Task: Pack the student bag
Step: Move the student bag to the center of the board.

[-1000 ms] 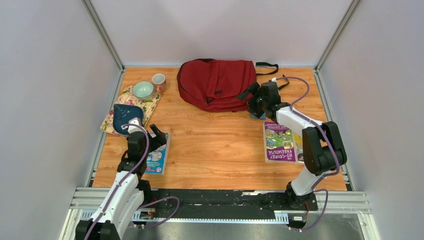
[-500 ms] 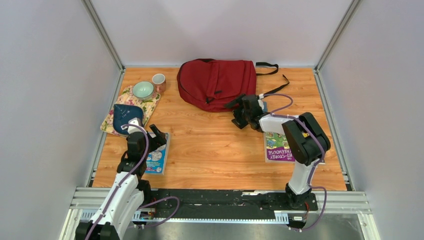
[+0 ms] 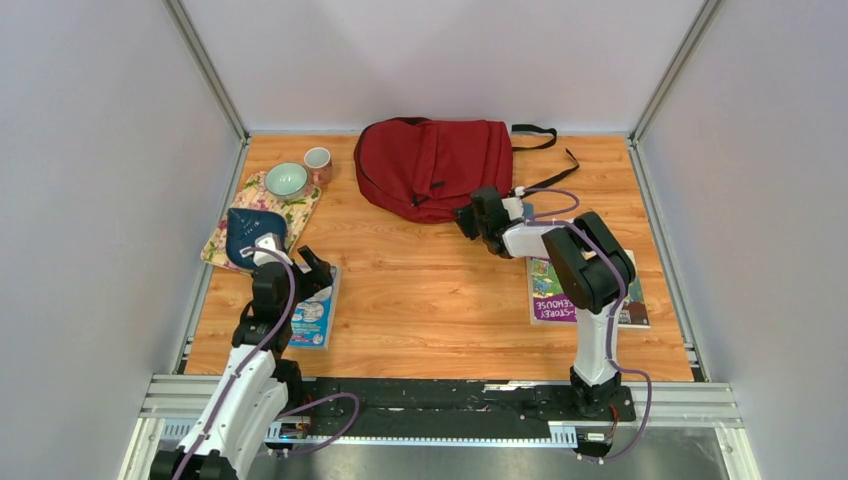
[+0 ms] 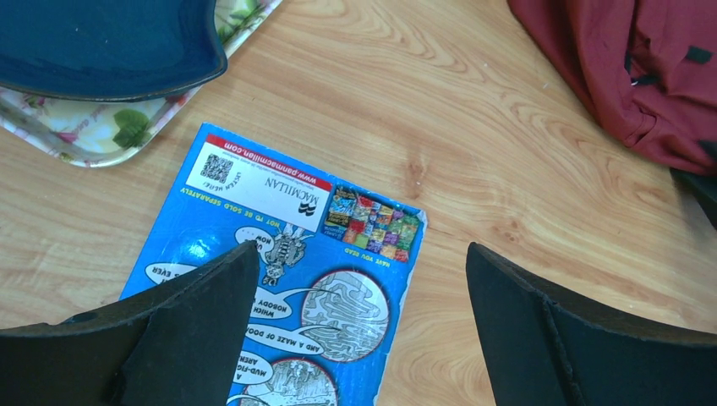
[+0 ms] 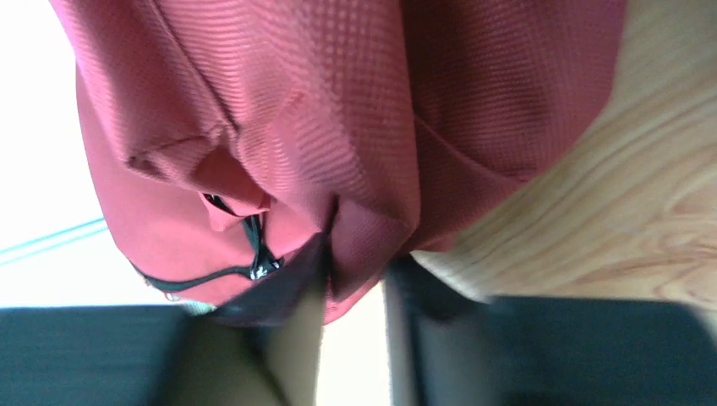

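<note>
**A:** Where is the student bag (image 3: pixel 430 165) sitting?

**B:** Flat at the back of the tabletop (image 3: pixel 430 290), about in the middle, straps trailing to the right. It looks closed, so I'd say nothing can go in until it is opened or turned.

**A:** Is that why the right hand (image 5: pixel 355 279) is so low against it?

**B:** I think so. It meets the bag at its near right edge. The wrist view is blurred, but the fingers (image 5: pixel 283 309) stand narrow with a fold of the red fabric pinched between them, just beside a black zipper. Gripping cloth at the rim gives a handle for dragging or lifting the bag. That is a guess at the purpose.

**A:** And the left hand (image 4: pixel 359 254)?

**B:** Spread wide, holding nothing. It hangs over the top corner of the blue book (image 4: pixel 355 288), which lies face down on the wood near the left edge. That is a sensible place to wait, with one finger over the cover and the other over bare wood, ready to take the book's edge.

**A:** The other things?

**B:** A purple book (image 3: pixel 557 290) lies on the right, partly under the right arm. The floral tray (image 4: pixel 93 139) with the dark blue dish (image 4: pixel 101 42) sits just behind the blue book, well clear of the bag.
</note>
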